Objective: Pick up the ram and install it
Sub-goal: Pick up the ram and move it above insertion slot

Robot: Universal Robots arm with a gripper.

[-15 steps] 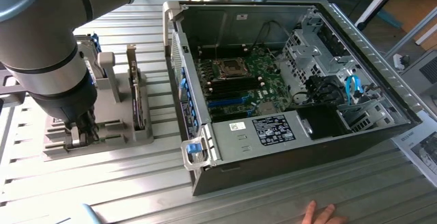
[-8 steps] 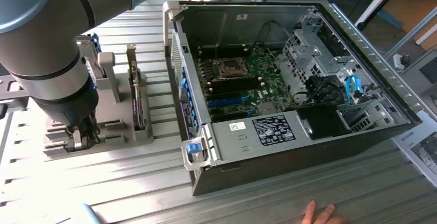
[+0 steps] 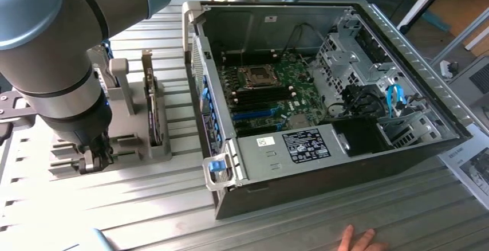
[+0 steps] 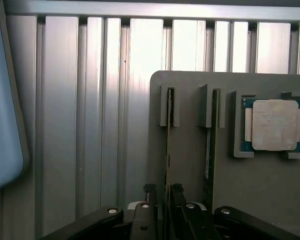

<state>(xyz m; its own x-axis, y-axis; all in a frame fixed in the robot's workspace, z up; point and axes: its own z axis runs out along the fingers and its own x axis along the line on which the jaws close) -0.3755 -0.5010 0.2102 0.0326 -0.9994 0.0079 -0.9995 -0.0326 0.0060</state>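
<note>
The ram [image 4: 168, 135] is a thin green stick standing on edge in the slot of a grey holder [image 4: 190, 165] closest to the holder's side edge. My gripper [image 4: 163, 193] hangs open just above the middle of it. One dark fingertip [image 4: 150, 192] is on each side of the stick, and neither touches it. In the exterior view the gripper [image 3: 91, 159] is low over the holder [image 3: 141, 153], to the exterior view's left of the open computer case [image 3: 306, 165]. The motherboard [image 3: 279, 87], with its long memory slots, lies inside the case.
A second board [image 4: 210, 140] stands on edge in the neighbouring slot. A square silver-topped processor [image 4: 275, 125] lies flat beyond it. A taller dark card [image 3: 155, 110] stands in the holder. A person's fingers [image 3: 358, 240] rest on the table's near edge. A pale blue object [image 4: 4, 100] sits beside the holder.
</note>
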